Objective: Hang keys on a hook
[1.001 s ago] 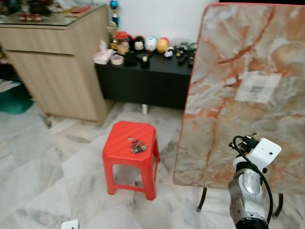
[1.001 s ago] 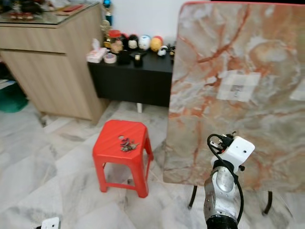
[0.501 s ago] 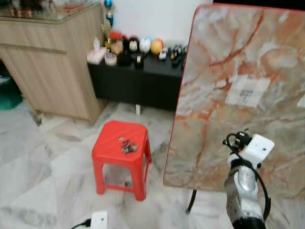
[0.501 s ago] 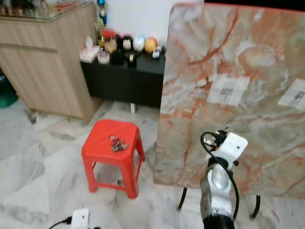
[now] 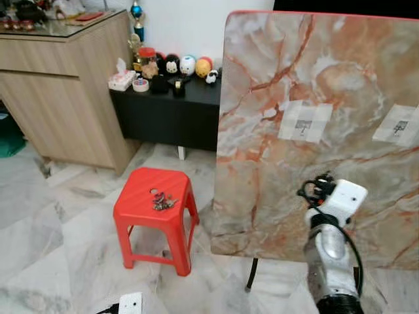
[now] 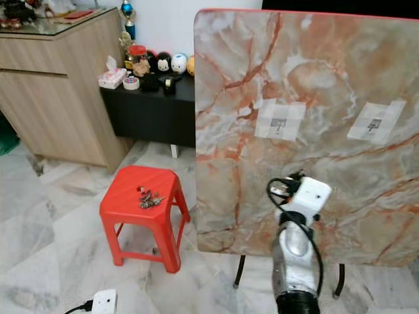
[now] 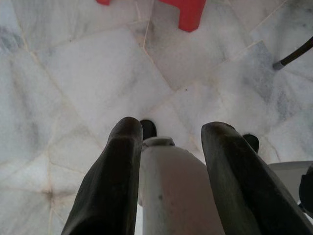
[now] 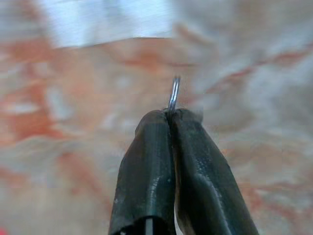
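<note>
In the right wrist view my right gripper (image 8: 170, 115) is shut on a thin metal key ring (image 8: 173, 93) that sticks out past the fingertips, close to the marble board. My right arm (image 5: 335, 208) is raised in front of the upright marble-patterned board (image 5: 262, 170). Two white patches (image 5: 304, 122) (image 5: 399, 123) on the board each carry a small dark hook. A bunch of keys (image 5: 161, 201) lies on the red plastic stool (image 5: 141, 212) to the left of the board. My left gripper (image 7: 171, 131) hangs open over the floor.
A wooden cabinet (image 5: 65, 98) stands at the back left, beside a low black shelf (image 5: 163, 114) with small figures on top. The board stands on thin black legs (image 5: 251, 275). The white housing on my left wrist is above the marble floor near me.
The camera has turned right, so the stool, cabinet and board sit further left in the picture and a second white patch has come into view. My right arm stays raised before the board.
</note>
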Controlling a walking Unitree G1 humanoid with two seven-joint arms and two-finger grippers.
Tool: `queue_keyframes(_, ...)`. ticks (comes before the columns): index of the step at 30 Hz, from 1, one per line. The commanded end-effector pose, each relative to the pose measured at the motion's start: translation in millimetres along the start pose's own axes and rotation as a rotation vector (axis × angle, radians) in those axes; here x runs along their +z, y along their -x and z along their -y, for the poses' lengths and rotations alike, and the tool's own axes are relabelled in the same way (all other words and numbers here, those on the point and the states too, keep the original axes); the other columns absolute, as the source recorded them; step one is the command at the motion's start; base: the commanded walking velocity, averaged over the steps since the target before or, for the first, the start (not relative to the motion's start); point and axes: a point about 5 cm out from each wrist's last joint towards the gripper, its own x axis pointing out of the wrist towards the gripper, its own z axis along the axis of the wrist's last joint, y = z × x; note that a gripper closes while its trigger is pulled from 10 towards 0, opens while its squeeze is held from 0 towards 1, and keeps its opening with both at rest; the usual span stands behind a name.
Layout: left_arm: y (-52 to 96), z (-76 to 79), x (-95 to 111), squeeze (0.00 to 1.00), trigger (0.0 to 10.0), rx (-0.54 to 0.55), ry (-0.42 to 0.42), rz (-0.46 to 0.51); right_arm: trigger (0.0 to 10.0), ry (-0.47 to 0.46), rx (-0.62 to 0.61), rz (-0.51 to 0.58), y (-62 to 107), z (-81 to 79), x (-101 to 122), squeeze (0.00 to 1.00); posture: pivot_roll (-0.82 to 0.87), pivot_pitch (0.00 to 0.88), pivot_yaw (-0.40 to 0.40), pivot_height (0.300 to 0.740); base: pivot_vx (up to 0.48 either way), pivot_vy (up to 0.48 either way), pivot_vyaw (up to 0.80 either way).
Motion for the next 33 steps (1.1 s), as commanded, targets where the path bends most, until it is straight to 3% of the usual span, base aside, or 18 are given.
queue_keyframes(1,-0.6,2.5,2,0.0,10.0,0.0,0.009,0.003,10.0,0.034,0.032,0.058,-3.6,-4.6,13,0.0,-0.01,0.0,-0.053,0.74,0.0,0.0,0.0)
queue_keyframes(3,-1.6,1.0,6,0.0,10.0,-0.002,0.011,0.009,10.0,0.078,0.06,0.067,-3.5,-9.4,14,0.0,-0.01,0.0,-0.054,0.74,0.0,0.0,0.0)
queue_keyframes(10,-4.0,-10.3,19,0.0,10.0,0.005,0.022,0.038,10.0,0.092,0.08,0.081,-4.5,-14.2,16,0.0,-0.01,0.0,-0.052,0.74,0.0,0.0,0.0)
queue_keyframes(14,-3.8,-28.7,23,0.0,10.0,0.023,0.02,0.045,10.0,0.103,0.1,0.068,-4.2,-15.5,15,0.0,-0.01,0.0,-0.047,0.74,0.0,0.0,0.0)
queue_keyframes(19,-4.7,-31.4,30,0.0,10.0,0.023,0.016,0.056,10.0,0.116,0.115,0.032,5.4,-13.0,7,0.0,-0.01,0.0,-0.048,0.74,0.0,0.0,0.0)
queue_keyframes(27,-5.7,-32.9,36,0.0,10.0,0.019,0.005,0.069,10.0,0.176,0.1,0.049,35.9,22.2,5,0.0,-0.03,0.0,-0.041,0.74,0.0,0.0,0.0)
queue_keyframes(33,-3.9,-38.7,30,0.0,10.0,0.02,-0.002,0.059,10.0,0.167,0.027,0.002,41.0,41.4,-2,0.0,-0.03,0.0,-0.035,0.74,0.0,0.0,0.0)
